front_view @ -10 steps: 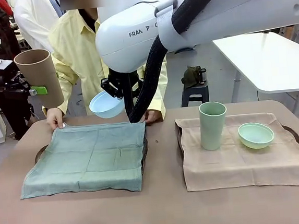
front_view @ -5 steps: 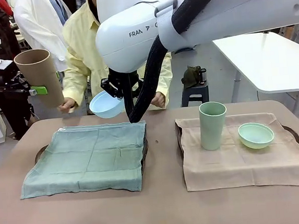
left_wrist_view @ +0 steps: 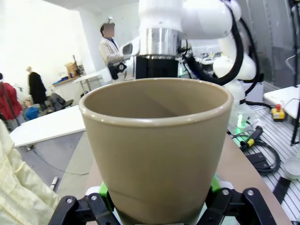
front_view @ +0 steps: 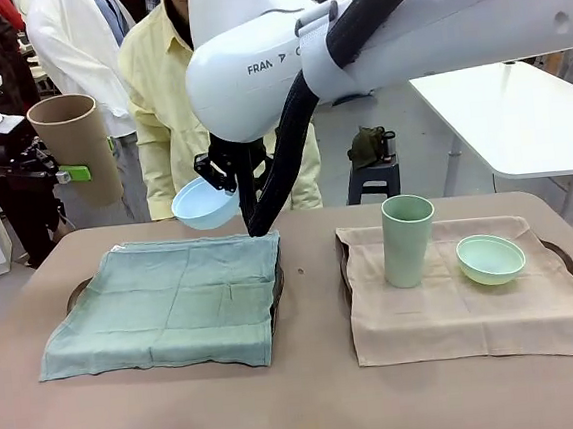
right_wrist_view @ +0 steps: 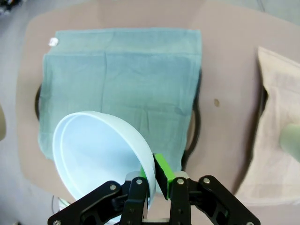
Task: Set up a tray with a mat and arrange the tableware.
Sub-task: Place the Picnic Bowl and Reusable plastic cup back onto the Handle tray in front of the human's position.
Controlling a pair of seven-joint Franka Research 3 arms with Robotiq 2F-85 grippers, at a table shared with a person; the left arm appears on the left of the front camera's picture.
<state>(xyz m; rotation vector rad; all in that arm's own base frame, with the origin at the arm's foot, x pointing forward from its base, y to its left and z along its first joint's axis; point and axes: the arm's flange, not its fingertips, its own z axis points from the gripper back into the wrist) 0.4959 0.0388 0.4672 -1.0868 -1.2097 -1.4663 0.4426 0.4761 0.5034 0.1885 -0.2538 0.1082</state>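
Note:
My left gripper (front_view: 62,174) is closed around a tan-brown tumbler (front_view: 75,148), held high and tilted off the table's left end. In the left wrist view the tumbler (left_wrist_view: 157,150) stands between the green pads (left_wrist_view: 104,191). My right gripper (front_view: 225,175) is shut on the rim of a pale blue bowl (front_view: 203,204), hanging tilted above the far edge of the green mat (front_view: 164,300). In the right wrist view the bowl (right_wrist_view: 98,154) is pinched above the mat (right_wrist_view: 126,84), which covers a dark tray (right_wrist_view: 196,126). On the beige mat (front_view: 465,304) stand a pale green tumbler (front_view: 408,240) and a pale green bowl (front_view: 490,258).
A person in a yellow shirt (front_view: 155,85) stands at the far side, behind the green mat. The right tray's dark rim (front_view: 563,254) peeks from under the beige mat. A white table (front_view: 509,115) and a stool (front_view: 375,167) stand behind on the right.
The person has lifted both hands off the green mat's far edge and straightened up. Both arms have kept their places with the tumbler and the bowl.

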